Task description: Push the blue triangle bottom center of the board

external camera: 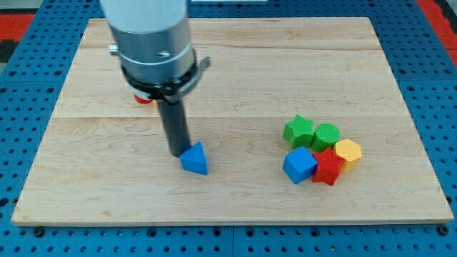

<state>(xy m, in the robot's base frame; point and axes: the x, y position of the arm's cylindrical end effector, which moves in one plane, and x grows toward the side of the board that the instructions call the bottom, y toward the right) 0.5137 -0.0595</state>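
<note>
The blue triangle (pixel 195 159) lies on the wooden board (pixel 235 64), left of centre and toward the view's bottom. My tip (pixel 177 153) stands just to the triangle's upper left, touching or almost touching it. The dark rod rises from there into the large grey arm body, which covers the board's upper left.
A cluster of blocks sits at the view's right: a green star-like block (pixel 298 130), a green round block (pixel 325 134), a yellow block (pixel 348 152), a blue cube (pixel 299 165) and a red block (pixel 328 167). A red block (pixel 144 99) peeks out behind the arm.
</note>
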